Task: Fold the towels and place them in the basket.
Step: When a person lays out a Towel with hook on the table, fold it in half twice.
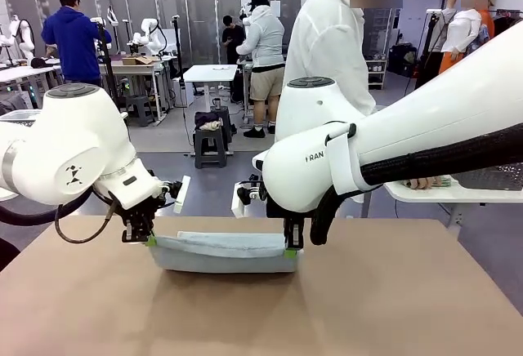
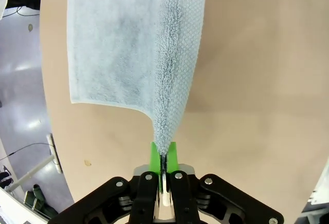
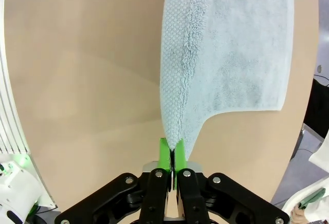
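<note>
Front view: a pale blue-grey towel (image 1: 225,254) hangs stretched between the two arms, low over the middle of the brown worktop (image 1: 392,299). Its left top corner is pinched by the left fingers (image 1: 151,241) and its right top corner by the right fingers (image 1: 290,251). In the wrist views, each pair is pressed tight on the cloth, green pads nearly meeting. The towel hangs doubled along its length. Whether its lower edge touches the worktop I cannot tell.

An open lab hall (grey floor (image 1: 163,140), black stool (image 1: 210,150)): people (image 1: 75,33) at rows of white work tables (image 1: 210,73).
</note>
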You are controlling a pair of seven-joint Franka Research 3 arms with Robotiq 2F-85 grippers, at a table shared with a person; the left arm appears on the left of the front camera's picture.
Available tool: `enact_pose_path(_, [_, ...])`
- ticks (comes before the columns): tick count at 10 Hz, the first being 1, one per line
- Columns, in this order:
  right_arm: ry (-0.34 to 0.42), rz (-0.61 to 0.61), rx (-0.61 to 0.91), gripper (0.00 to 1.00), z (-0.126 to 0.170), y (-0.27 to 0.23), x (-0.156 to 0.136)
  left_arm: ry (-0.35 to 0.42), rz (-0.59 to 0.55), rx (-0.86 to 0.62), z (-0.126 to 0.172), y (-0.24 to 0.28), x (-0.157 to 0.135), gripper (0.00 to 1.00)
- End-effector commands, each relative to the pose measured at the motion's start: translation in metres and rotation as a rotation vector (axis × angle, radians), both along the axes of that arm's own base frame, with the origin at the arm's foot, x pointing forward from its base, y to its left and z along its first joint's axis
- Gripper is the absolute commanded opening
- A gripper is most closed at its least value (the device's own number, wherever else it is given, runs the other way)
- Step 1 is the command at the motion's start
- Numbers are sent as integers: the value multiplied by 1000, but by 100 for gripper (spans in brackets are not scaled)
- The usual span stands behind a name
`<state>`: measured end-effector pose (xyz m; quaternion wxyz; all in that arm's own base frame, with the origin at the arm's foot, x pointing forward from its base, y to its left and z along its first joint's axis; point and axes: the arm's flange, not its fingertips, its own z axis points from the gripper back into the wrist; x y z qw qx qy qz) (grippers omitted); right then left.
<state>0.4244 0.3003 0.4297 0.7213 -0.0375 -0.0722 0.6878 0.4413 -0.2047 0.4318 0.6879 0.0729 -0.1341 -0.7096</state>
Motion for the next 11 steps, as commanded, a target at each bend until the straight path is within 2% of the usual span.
enact_pose_path(1, [-46, -2, -15, 4, 0, 4, 25, -1, -29, 17, 6, -6, 26, 5])
enact_pose_path(3, [-14, -20, -23, 4, -3, 5, 56, 38, -13, 23, 7, -15, 58, 5])
enact_pose_path(5, [1, 5, -28, 4, -7, 10, 84, 46, -1, 25, 5, -22, 86, 5])
enact_pose_path(6, [33, 18, -25, 4, -10, 13, 96, 47, 19, 38, 3, -24, 100, 5])
enact_pose_path(8, [51, 12, -38, 4, -14, 12, 133, 30, 20, 38, -4, -30, 137, 5])
enact_pose_path(11, [103, -29, -55, 4, -21, 7, 159, 71, 38, 39, -12, -30, 163, 5])
